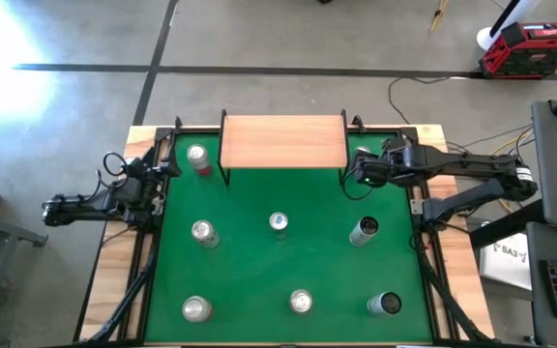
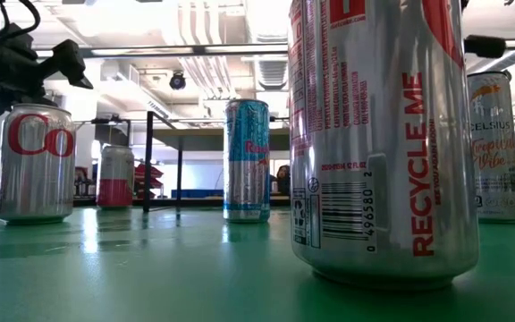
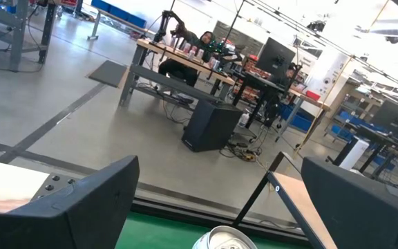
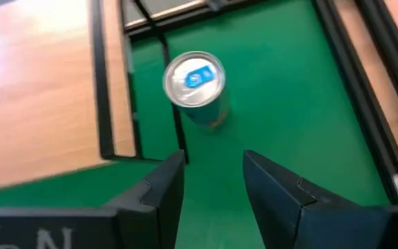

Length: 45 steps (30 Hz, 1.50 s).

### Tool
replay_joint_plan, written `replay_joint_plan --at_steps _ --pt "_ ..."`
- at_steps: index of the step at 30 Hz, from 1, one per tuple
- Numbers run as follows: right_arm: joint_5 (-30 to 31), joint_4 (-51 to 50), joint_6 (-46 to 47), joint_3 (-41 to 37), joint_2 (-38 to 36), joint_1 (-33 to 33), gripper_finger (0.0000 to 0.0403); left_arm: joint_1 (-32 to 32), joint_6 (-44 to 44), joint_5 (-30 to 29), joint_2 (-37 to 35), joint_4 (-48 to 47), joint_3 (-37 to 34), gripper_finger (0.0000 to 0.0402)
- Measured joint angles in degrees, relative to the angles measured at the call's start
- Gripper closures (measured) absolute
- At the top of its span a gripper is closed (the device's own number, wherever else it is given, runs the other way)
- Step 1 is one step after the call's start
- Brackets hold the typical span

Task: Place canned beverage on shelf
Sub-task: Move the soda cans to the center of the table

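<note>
The shelf (image 1: pixel 283 140), a light wooden top on thin black legs, stands at the green mat's far edge, and nothing stands on its top. A silver can with a blue tab (image 4: pixel 194 79) stands upright on the mat beside the shelf's right end (image 4: pixel 40 90). My right gripper (image 1: pixel 361 172) (image 4: pixel 214 162) hangs above the can, slanting down, part open and holding nothing. In the high view the gripper hides most of that can. My left gripper (image 1: pixel 158 179) (image 3: pixel 220 200) waits level and open at the mat's left edge, near a red-and-silver can (image 1: pixel 198 158) (image 3: pixel 223 240).
Several more cans stand upright on the mat: a blue-topped one at the middle (image 1: pixel 278 223), one left of it (image 1: pixel 203 232), one to the right (image 1: pixel 365 230), and three along the near edge (image 1: pixel 197 308) (image 1: pixel 301 302) (image 1: pixel 386 304). A black rail (image 4: pixel 354 76) borders the mat.
</note>
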Motion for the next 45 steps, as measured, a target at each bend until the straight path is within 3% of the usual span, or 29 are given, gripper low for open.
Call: replay_joint_plan --at_steps 9,18,26,45 --pt "-0.64 2.63 -4.86 0.05 -0.04 0.00 0.0264 0.01 -0.01 0.01 0.01 0.00 0.02 0.0013" --pt "-12.01 7.84 -0.32 0.25 -0.03 0.02 0.0264 0.00 0.01 0.00 0.01 0.00 0.01 0.0013" --pt "-10.46 8.48 8.15 0.25 -0.11 -0.39 0.0264 0.01 0.02 -0.01 -0.01 -0.01 0.01 0.0013" --pt "-9.16 6.14 5.08 -0.16 -0.09 -1.49 0.0264 -0.01 0.02 0.01 -0.02 0.00 0.00 0.0013"
